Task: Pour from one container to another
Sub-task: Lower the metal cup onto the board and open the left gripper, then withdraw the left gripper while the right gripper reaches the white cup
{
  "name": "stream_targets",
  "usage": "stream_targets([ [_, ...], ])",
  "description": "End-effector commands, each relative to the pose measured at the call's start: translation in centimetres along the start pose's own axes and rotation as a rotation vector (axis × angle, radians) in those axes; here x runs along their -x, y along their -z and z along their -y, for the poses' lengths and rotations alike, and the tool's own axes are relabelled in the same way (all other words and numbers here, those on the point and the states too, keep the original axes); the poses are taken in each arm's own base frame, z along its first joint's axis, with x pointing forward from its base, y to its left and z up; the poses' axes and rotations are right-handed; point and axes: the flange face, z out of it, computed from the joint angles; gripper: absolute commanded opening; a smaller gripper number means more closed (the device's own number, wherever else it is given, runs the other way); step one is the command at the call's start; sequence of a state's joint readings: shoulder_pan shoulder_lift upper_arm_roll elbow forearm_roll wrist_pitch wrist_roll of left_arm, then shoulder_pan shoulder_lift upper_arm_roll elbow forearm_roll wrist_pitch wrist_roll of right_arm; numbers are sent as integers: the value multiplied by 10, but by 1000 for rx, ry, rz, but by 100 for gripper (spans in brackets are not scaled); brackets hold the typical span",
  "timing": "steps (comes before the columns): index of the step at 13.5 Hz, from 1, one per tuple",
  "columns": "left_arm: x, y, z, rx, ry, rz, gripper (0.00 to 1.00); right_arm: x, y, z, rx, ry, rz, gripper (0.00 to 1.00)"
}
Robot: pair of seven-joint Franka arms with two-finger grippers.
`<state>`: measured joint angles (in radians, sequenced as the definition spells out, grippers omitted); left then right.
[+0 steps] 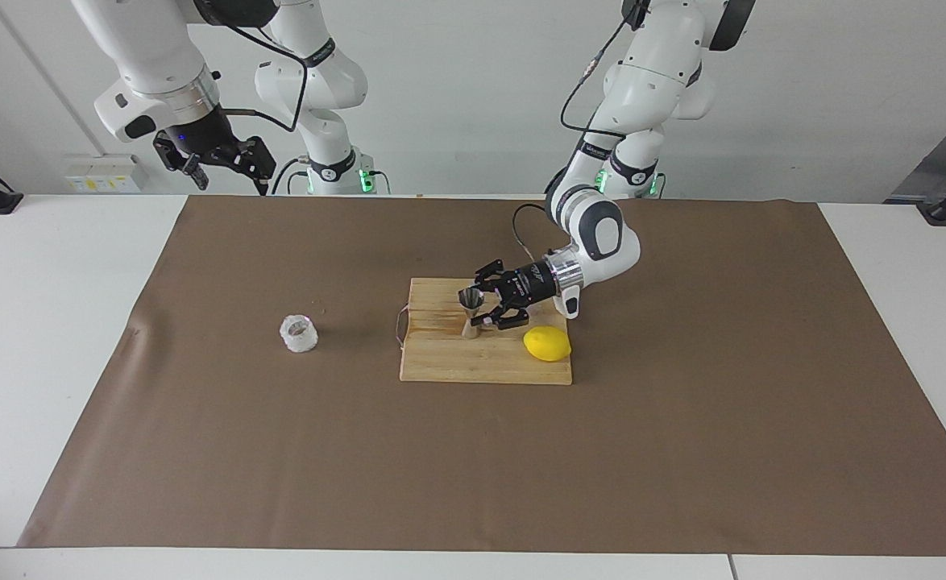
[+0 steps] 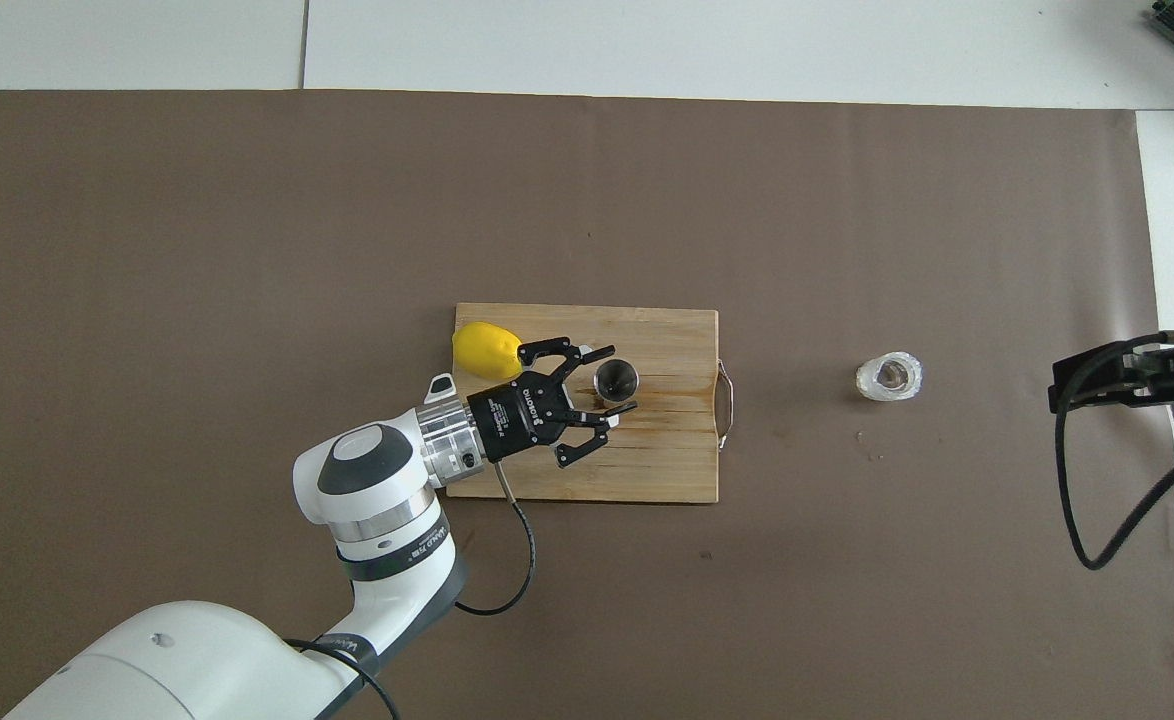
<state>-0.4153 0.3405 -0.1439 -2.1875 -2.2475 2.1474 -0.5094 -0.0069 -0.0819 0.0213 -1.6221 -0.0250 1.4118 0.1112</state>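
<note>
The steel jigger stands upright on the wooden cutting board, and also shows in the overhead view. My left gripper lies low over the board, open, with one finger on each side of the jigger. The clear squat cup stands on the brown mat toward the right arm's end of the table. My right gripper hangs open and empty, high over the table's edge at its own end; that arm waits.
A yellow lemon lies on the cutting board's corner beside the left wrist. The board has a wire handle on the side toward the cup. A brown mat covers most of the table.
</note>
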Motion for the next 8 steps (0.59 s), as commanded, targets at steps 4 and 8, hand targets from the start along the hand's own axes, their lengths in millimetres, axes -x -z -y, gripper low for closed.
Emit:
stream_targets([
  [4,0,6,0,31,4,-11,100,4,0,2,-28,54,-23,100],
  [8,0,10,-3,43,2,-39,100,4,-17,5,-26,205,-67,100],
])
